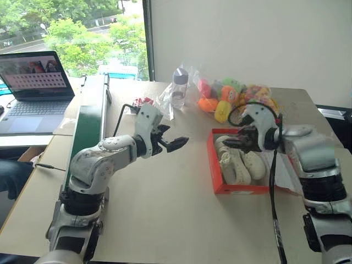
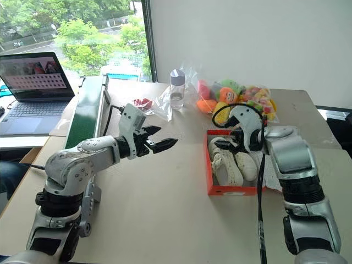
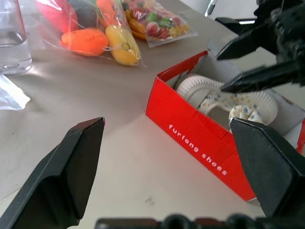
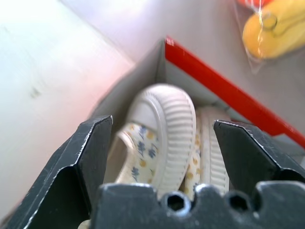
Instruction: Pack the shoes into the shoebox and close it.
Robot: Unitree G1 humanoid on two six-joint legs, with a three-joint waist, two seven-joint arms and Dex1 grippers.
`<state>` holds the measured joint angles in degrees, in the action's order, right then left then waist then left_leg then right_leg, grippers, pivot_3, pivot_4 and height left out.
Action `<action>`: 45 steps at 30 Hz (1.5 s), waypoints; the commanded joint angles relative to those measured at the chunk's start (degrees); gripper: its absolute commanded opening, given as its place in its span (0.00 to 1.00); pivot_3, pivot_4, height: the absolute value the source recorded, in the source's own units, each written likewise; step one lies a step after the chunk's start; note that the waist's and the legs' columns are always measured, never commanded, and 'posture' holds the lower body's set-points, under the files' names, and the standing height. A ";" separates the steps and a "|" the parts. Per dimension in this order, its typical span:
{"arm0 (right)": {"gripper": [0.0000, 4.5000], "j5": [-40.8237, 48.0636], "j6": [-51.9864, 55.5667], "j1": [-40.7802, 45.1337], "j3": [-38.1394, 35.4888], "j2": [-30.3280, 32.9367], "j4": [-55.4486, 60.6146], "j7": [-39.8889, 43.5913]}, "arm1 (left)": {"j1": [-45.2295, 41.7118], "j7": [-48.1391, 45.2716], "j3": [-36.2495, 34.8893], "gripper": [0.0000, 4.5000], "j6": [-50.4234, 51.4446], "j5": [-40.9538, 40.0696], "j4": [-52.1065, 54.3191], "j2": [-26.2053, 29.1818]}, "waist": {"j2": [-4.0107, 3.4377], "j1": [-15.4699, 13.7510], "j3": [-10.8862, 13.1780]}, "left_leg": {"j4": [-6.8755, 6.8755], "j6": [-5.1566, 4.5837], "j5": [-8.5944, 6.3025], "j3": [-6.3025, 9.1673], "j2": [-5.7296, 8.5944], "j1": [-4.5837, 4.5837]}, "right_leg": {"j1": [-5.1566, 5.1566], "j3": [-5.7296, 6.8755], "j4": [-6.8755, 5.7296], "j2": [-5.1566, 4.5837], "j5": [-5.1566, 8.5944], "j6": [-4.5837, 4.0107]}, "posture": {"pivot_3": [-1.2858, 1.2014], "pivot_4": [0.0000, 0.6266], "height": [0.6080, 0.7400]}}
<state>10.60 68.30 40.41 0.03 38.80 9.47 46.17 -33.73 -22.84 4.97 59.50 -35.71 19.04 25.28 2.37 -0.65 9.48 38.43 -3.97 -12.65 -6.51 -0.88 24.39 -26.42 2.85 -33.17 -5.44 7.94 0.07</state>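
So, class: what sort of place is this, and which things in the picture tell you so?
Probably an office or lab workroom, not a home. An open laptop sits by a large window looking onto trees, and the plain table holds a staged task: a red shoebox and bagged toys.

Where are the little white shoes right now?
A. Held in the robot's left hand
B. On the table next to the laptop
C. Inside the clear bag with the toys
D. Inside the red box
D: both shoes lie side by side inside the open red box, under the right hand.
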 commanded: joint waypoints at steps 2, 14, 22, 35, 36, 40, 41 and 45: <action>0.90 4.18 4.20 0.80 -4.52 1.72 3.82 -0.97 | -1.57 -2.24 0.94 1.00 -2.40 1.58 0.18 -0.19 | -0.01 -0.04 0.00 | 0.00 -0.01 -0.01 0.00 0.01 0.01 | 0.00 0.00 0.02 -0.03 0.00 0.00 | 0.52 0.24 1.00; 0.73 13.98 23.07 -6.47 -25.97 7.73 16.90 -2.53 | -3.75 -15.25 7.76 1.00 -8.10 3.96 -3.61 0.49 | -0.29 -0.42 0.17 | 0.27 -0.40 0.03 0.05 0.02 0.39 | -0.18 0.07 0.01 -0.06 0.00 0.04 | 0.52 0.24 1.00; 0.12 33.63 24.20 -28.08 -48.24 12.79 28.31 -1.11 | -11.28 -30.49 15.67 1.00 -21.36 11.86 -17.65 0.78 | -0.42 -1.04 0.23 | 0.40 -0.33 -0.07 0.13 0.02 0.33 | -0.01 0.12 0.03 -0.05 0.03 0.11 | 0.52 0.24 1.00; 0.01 40.26 17.56 -57.78 -64.00 -16.05 31.81 -13.74 | -17.09 -42.40 19.41 1.00 -36.63 23.40 -31.46 -1.00 | -0.93 -0.57 0.12 | 0.52 -0.28 -0.20 0.16 0.00 0.28 | 0.06 -0.01 0.04 -0.10 0.00 0.21 | 0.52 0.24 1.00; 0.01 39.87 16.04 -58.37 -63.17 -16.91 30.73 -14.00 | -16.97 -42.32 19.06 1.00 -36.52 23.69 -30.82 -0.86 | -0.97 -0.26 0.10 | 0.52 -0.29 -0.20 0.15 0.01 0.27 | 0.06 -0.05 0.04 -0.17 -0.01 0.24 | 0.52 0.24 1.00; 0.01 36.44 7.56 -59.34 -57.50 -18.83 23.07 -14.66 | -16.47 -41.77 17.14 1.00 -33.45 23.55 -26.39 0.52 | -1.00 0.16 0.09 | 0.52 -0.28 -0.21 0.15 0.01 0.25 | 0.05 -0.04 0.04 -0.17 -0.03 0.26 | 0.52 0.24 1.00; 0.01 35.61 5.37 -58.86 -56.24 -19.01 20.76 -14.71 | -16.44 -41.73 16.53 1.00 -32.42 23.30 -25.28 0.94 | -1.01 0.28 0.08 | 0.50 -0.28 -0.21 0.16 0.01 0.24 | 0.05 -0.04 0.04 -0.16 -0.03 0.26 | 0.52 0.24 1.00; 0.01 29.26 -6.63 -56.07 -47.77 -18.34 7.04 -13.22 | -17.54 -41.15 13.38 1.00 -28.29 22.26 -21.57 2.27 | -1.14 0.47 0.06 | 0.47 -0.29 -0.20 0.15 0.02 0.24 | 0.03 -0.04 0.04 -0.09 -0.03 0.26 | 0.52 0.24 1.00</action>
<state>41.96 67.74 -16.66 -49.77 19.80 20.65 32.15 -49.35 -64.27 20.60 29.58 -11.91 -5.69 27.14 1.23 -0.18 9.53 38.90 -4.26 -12.85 -6.36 -0.85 24.63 -26.39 2.80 -33.14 -5.55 7.91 0.33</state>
